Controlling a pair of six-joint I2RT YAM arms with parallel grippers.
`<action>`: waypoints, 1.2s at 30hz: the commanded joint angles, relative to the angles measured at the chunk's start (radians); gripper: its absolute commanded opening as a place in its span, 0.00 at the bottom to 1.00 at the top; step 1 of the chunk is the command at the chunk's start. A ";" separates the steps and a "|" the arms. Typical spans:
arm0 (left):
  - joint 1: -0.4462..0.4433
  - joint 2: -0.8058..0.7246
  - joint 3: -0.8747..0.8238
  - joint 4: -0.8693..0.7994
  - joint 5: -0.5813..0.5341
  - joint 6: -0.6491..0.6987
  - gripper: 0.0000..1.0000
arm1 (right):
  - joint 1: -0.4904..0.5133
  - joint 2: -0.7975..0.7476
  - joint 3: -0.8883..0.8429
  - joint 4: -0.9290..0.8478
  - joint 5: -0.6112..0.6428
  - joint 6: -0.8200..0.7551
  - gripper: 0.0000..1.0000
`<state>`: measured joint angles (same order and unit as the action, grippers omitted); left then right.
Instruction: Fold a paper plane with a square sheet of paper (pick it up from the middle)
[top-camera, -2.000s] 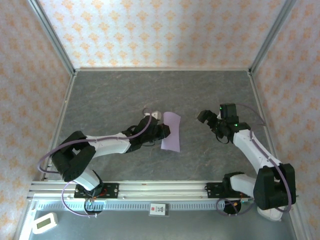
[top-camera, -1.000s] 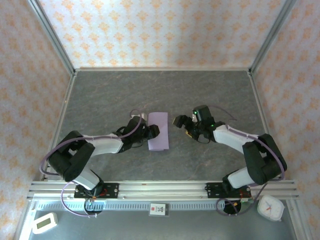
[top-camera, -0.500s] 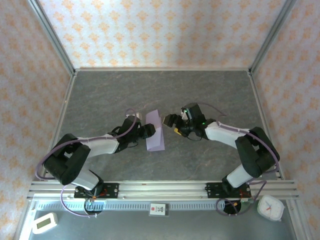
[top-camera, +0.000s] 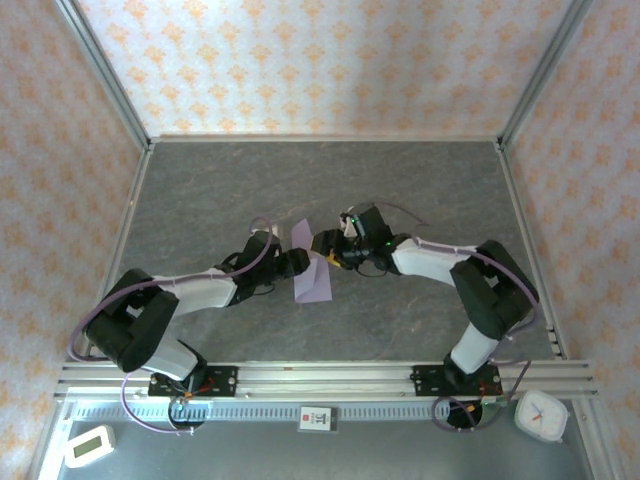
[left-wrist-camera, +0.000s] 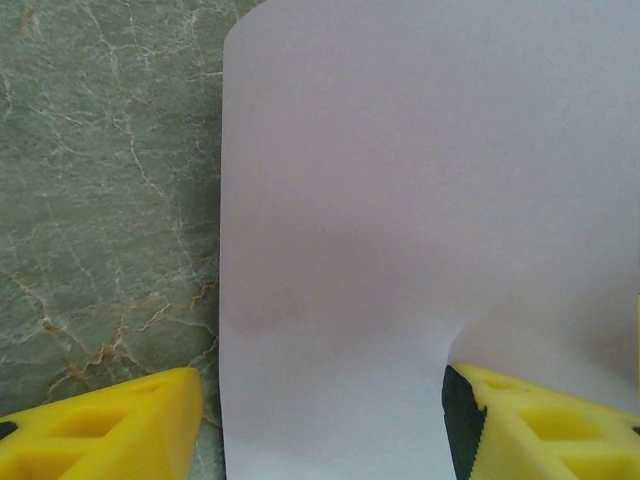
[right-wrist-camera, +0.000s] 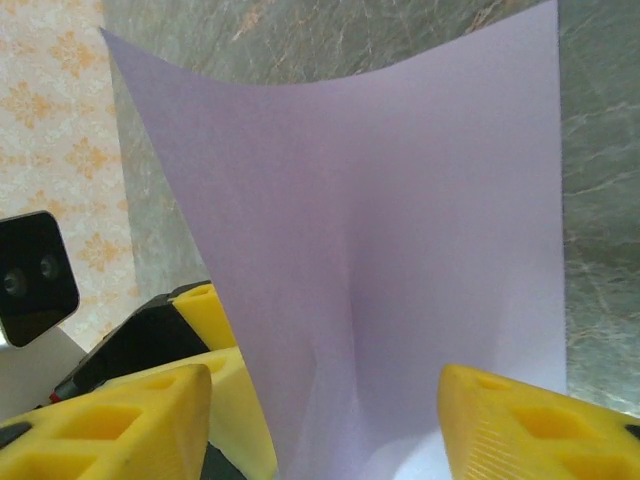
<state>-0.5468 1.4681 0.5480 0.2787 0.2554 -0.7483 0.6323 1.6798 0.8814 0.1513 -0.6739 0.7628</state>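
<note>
Grey marbled table (top-camera: 420, 180) lay beneath the sheet of paper (top-camera: 313, 272), curled up between the left gripper (left-wrist-camera: 320, 400) and right gripper (right-wrist-camera: 325, 400), both with jaws apart around it; closing gently on its middle seemed the way to avoid crumpling.

Robot lab bench — a boxed-in test cell.
Aluminium frame posts (top-camera: 101, 72), wallpapered panels (top-camera: 320, 60), grey marbled table (top-camera: 420, 180) — slotted mounting rail (top-camera: 320, 379).

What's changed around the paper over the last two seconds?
The right end effector swung left across the table to the right edge of the square sheet of paper. The left end effector drew back left; the sheet shifted with it and now looks narrower, curling upward. The mounting rail stayed put.
</note>
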 joint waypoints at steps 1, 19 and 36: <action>0.007 0.014 0.023 -0.029 0.011 0.032 0.67 | 0.003 0.018 0.024 0.030 -0.011 0.001 0.54; 0.100 -0.047 -0.003 0.010 0.005 -0.114 0.67 | 0.003 0.063 -0.016 0.094 -0.049 0.011 0.27; 0.112 0.034 0.022 0.110 0.123 -0.163 0.70 | 0.003 0.027 -0.112 0.466 -0.240 0.163 0.00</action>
<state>-0.4377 1.4929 0.5583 0.3355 0.3603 -0.8932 0.6334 1.7416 0.8009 0.4648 -0.8619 0.8646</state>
